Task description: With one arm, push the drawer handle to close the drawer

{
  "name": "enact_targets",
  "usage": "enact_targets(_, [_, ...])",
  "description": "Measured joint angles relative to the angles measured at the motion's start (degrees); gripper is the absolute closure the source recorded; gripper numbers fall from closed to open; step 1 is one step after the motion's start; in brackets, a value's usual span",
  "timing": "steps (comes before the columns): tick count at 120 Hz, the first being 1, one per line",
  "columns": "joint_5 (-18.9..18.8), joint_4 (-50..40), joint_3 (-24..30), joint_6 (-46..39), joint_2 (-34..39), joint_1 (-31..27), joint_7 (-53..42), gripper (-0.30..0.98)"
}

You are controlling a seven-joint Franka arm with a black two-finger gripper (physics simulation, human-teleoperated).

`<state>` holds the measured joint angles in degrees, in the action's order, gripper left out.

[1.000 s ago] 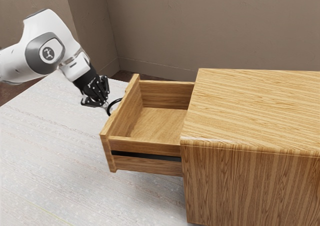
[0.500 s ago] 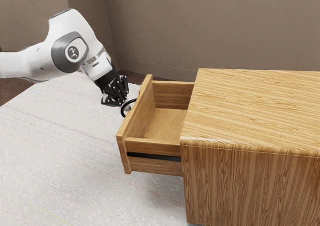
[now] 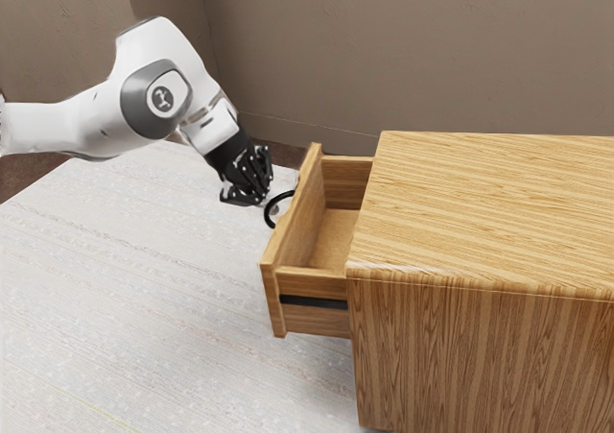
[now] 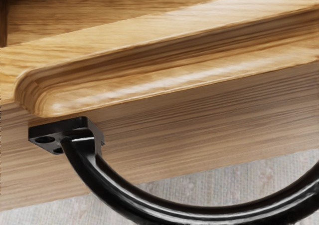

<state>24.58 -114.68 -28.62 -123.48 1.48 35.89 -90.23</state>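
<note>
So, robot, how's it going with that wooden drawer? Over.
Gripper at the curved black handle. Wooden drawer partly open, jutting from the cabinet. No obstruction seen. Over.

**Golden grain and glossy black on pale grey**

The cabinet (image 3: 489, 203) is honey-yellow on top, with wavy brown grain; its side is a deeper brown, streaked lengthwise. The drawer (image 3: 309, 212) matches in golden brown, its front a duller grey-brown with fine, close lines in the wrist view. The groove (image 4: 164, 60) shades from dark brown to bright gold. The rail (image 3: 315, 303) is black. The handle (image 4: 199, 212) is black with whitish gleams. The gripper (image 3: 264, 201) is black, dotted with pale specks. The arm (image 3: 58, 131) is white, with a grey ring (image 3: 139, 116) and a dark emblem (image 3: 163, 98). The table (image 3: 144, 289) is off-white, faintly streaked; the wall (image 3: 384, 49) is taupe, the floor (image 3: 24, 169) dark reddish brown.
</note>
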Motion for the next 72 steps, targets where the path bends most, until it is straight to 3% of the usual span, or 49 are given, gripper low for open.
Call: enact_targets(72, [6.3,3.5,0.3,0.3,-3.7,1.9,0.1,0.79])
